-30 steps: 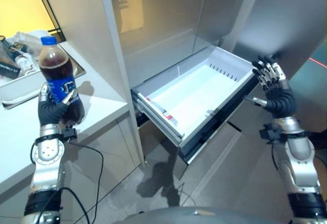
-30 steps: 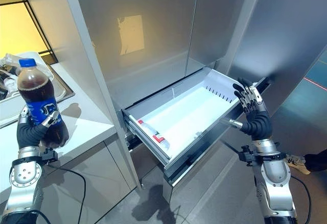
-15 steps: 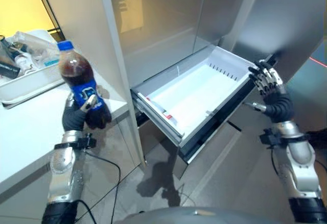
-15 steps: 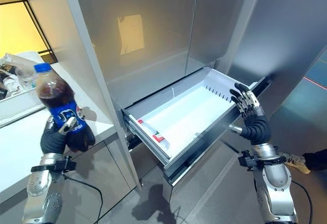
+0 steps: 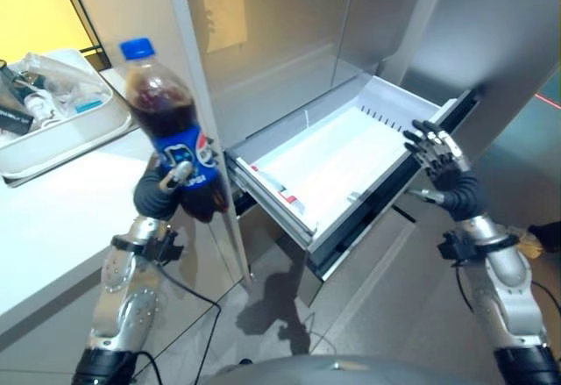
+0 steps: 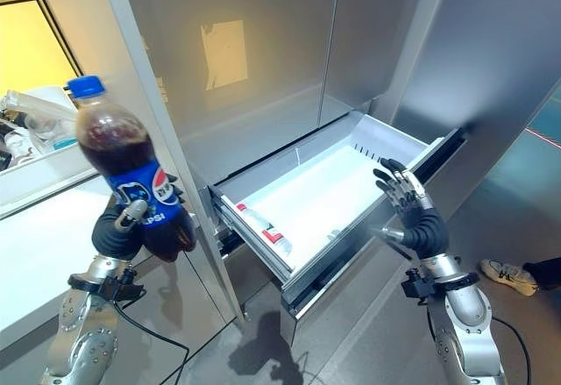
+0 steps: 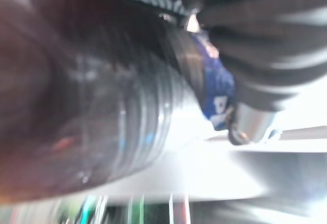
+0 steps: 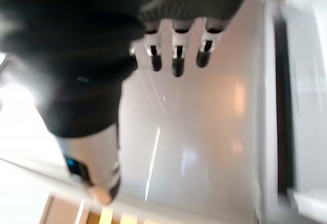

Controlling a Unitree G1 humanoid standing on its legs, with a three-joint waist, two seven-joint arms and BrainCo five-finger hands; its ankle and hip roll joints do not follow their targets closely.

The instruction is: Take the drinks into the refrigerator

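Observation:
A cola bottle (image 5: 166, 126) with a blue cap and blue label stands upright in my left hand (image 5: 168, 196), whose fingers are curled round its lower half. It hangs in the air just left of the open refrigerator drawer (image 5: 337, 153), past the counter's front corner. The bottle's dark ribbed base (image 7: 92, 112) fills the left wrist view. The white drawer is pulled out and holds a small bottle (image 6: 263, 231) with a red label lying near its left front. My right hand (image 5: 438, 161) is open, fingers spread, beside the drawer's right front corner without touching it.
A white counter (image 5: 61, 201) lies at the left with a white tray (image 5: 61, 131) of assorted items on it. Grey refrigerator doors (image 5: 280, 25) rise behind the drawer. A person's shoe (image 6: 504, 275) shows on the floor at the far right.
My left hand has carried the cola bottle up and to the right, off the counter toward the drawer. My right hand has come down and left, closer to the drawer's front.

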